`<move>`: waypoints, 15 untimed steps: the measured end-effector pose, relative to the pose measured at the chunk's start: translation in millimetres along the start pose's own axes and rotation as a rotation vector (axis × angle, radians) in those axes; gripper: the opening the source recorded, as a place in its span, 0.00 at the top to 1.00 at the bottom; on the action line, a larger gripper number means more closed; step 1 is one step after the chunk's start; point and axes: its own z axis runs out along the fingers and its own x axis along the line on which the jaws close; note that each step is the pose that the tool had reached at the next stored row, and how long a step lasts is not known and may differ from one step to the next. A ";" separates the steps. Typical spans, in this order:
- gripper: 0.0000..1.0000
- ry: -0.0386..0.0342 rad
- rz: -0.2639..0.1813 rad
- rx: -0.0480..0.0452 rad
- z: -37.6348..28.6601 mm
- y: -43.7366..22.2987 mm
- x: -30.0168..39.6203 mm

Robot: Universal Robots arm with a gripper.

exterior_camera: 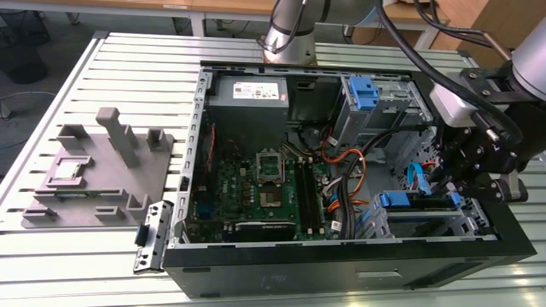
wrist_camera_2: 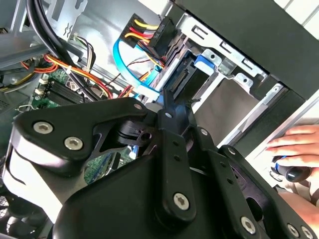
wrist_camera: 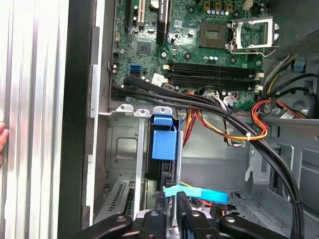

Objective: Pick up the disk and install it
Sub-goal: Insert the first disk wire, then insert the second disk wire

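The disk point(exterior_camera: 415, 200) stands on edge in the drive bay at the case's corner, on the exterior view's right. Its blue carrier tab point(exterior_camera: 393, 198) points toward the motherboard. In the first wrist view, the disk point(wrist_camera: 160, 172) is a dark slab behind its blue tab point(wrist_camera: 164, 143). My gripper point(exterior_camera: 461, 189) hangs at the disk's other end, jaws slightly open. Its fingertips point(wrist_camera: 177, 198) sit right at that end, by a light blue flat cable point(wrist_camera: 197, 193). Nothing shows between them. In the second wrist view, the gripper point(wrist_camera_2: 167, 99) points at the disk's dark end point(wrist_camera_2: 175, 79).
The open computer case point(exterior_camera: 341, 265) lies on a slatted metal table point(exterior_camera: 128, 57). A blue latch point(exterior_camera: 364, 93) sits in the upper bay beside the grey power supply point(exterior_camera: 249, 91). Cables point(exterior_camera: 346, 167) cross the motherboard point(exterior_camera: 256, 192). A person's hand point(wrist_camera_2: 294, 149) rests outside the case.
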 end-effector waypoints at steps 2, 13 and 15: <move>0.77 -0.0001 0.000 0.0000 0.1 -1.1 0.1; 0.77 -0.0002 0.000 0.0000 -1.9 -1.8 0.0; 0.77 -0.0001 0.000 0.0000 -3.0 -1.8 0.0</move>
